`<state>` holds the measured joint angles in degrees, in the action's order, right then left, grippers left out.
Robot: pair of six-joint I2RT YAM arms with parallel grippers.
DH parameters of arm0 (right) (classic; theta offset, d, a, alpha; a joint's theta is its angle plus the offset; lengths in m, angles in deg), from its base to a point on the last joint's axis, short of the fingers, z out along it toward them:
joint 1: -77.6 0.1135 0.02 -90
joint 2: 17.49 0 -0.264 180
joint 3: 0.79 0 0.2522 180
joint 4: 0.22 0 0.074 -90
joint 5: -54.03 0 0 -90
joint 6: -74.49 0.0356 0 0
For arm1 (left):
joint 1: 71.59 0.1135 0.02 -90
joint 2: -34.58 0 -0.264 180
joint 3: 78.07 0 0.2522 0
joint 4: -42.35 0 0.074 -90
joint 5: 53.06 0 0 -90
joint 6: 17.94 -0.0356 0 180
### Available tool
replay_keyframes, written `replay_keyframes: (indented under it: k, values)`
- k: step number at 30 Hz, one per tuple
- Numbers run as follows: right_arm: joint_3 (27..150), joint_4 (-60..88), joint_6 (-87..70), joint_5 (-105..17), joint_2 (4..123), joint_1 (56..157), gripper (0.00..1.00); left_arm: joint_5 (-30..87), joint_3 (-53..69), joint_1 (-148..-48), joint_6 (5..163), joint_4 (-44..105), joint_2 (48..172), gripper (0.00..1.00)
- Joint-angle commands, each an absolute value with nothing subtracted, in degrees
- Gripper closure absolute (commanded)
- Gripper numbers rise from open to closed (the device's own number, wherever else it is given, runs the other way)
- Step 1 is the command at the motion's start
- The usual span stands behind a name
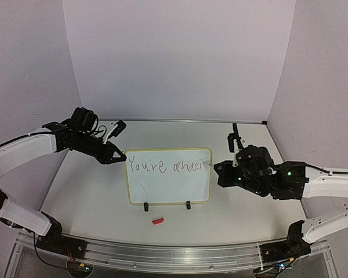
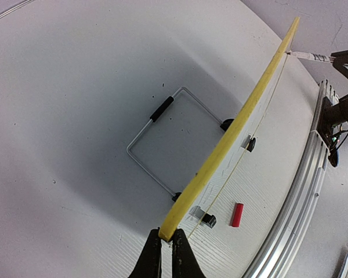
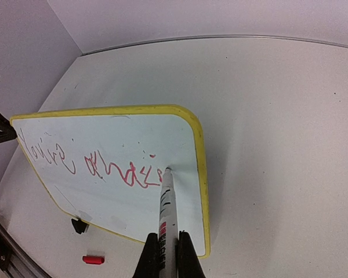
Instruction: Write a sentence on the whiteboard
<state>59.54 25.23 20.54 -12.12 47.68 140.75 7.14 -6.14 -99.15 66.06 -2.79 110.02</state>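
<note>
Nearest the arms, a red cap (image 1: 157, 220) lies loose on the counter (image 1: 249, 214), just in front of the two clip feet (image 1: 147, 205) of the whiteboard (image 1: 168, 185). It is harmless unless the board skids toward it. That skid is the first risk I see. The board is propped on a thin wire stand (image 2: 162, 136), and the left jaws pinch its yellow frame at the left edge only. A firm stroke at the opposite end could swing it or walk the feet.

The right jaws are closed on a marker (image 3: 167, 214), gripping it low on the barrel. Its tip touches the board at the end of the sentence (image 3: 93, 165), which reads "You're amazi" in reddish ink. The tip sits close to the right-hand frame, so little room is left on that line. The remaining letters may crowd the frame or run off it — a drop to a second line looks wise. The long reach from grip to tip could also let the marker tilt under pressure and thin the stroke.

So the board sits between the two arms, its left edge held in one pair of jaws. Its right end lies just short of the other pair, past the marker tip.
</note>
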Motion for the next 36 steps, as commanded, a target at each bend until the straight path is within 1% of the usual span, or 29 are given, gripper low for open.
replay_keyframes:
  k: [1, 11, 17, 36]
  values:
    - [60.3, 25.9, 21.2, -10.6, 48.6, 140.2, 1.00, 8.7, -5.6, -99.7, 64.8, -5.8, 111.1, 1.00]
    - [58.2, 27.8, 24.2, -13.1, 47.3, 140.3, 1.00, 8.7, -5.7, -99.7, 64.8, -5.8, 111.2, 1.00]
    - [58.2, 28.0, 24.8, -13.6, 48.5, 140.2, 1.00, 8.7, -5.7, -99.7, 64.8, -5.8, 111.1, 1.00]
    - [60.1, 24.9, 21.6, -9.4, 45.7, 140.2, 1.00, 8.7, -5.5, -99.7, 64.8, -5.8, 111.1, 1.00]
